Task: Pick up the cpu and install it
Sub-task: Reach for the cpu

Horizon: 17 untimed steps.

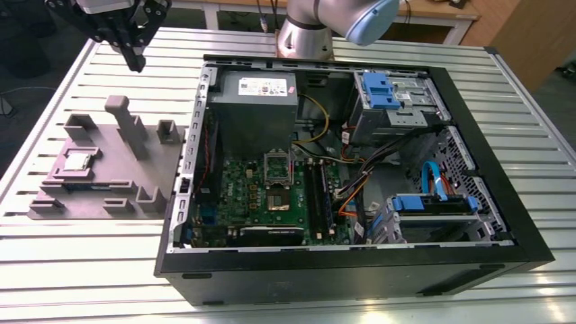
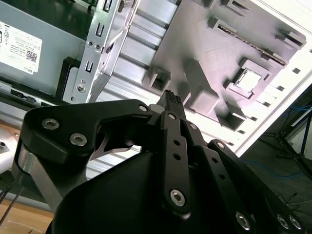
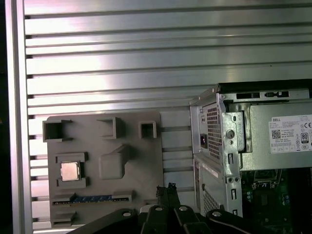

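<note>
A slatted metal counter (image 1: 90,270) is seen stretching under the whole scene, and on it an open computer case (image 1: 360,273) is laid on its side, with a grey moulded tray (image 1: 94,145) set just beside it on the exterior view's left.

And there the cpu (image 1: 78,160) is spotted: it is seated flat in a square recess of that tray, shiny top up, well apart from the case. It is caught in both wrist views as well (image 3: 69,171), with nothing touching it.

The hand (image 1: 136,62) is held high above the counter, beyond the tray's far edge and clear of everything. In the second wrist view the fingertips (image 2: 171,99) are seen drawn together to a narrow point, and nothing is gripped between them.

Inside the case, the green motherboard (image 1: 243,182) is exposed, and the socket (image 1: 277,198) is found near its middle; whether it is ready to receive the chip cannot be made out.

So the job is judged to be at its very start: no pick-up has been made, the chip has not been lifted, and the whole install is left to be done.
</note>
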Motion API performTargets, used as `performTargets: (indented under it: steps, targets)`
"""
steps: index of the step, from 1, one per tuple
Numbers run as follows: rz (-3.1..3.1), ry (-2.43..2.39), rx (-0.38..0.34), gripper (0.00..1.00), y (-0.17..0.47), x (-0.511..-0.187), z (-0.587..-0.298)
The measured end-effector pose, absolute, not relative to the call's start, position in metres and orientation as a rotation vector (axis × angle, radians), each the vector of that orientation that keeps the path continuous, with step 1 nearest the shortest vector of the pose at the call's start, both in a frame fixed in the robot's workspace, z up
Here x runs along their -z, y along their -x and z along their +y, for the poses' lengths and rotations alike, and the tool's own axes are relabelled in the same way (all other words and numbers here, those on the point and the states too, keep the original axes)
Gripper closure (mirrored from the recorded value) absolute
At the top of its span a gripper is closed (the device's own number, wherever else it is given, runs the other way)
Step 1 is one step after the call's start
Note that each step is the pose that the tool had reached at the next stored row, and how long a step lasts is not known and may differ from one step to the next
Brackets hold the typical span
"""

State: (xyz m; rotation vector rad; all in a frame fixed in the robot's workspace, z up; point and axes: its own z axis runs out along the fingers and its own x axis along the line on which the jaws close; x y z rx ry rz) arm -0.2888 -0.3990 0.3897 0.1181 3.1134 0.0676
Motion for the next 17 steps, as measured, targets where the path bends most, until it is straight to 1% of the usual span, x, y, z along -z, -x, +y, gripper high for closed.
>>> performTargets:
  steps: [17]
  targets:
    - [3.113, -0.118, -0.068, 0.90, 0.2993, -0.3895, -0.3989]
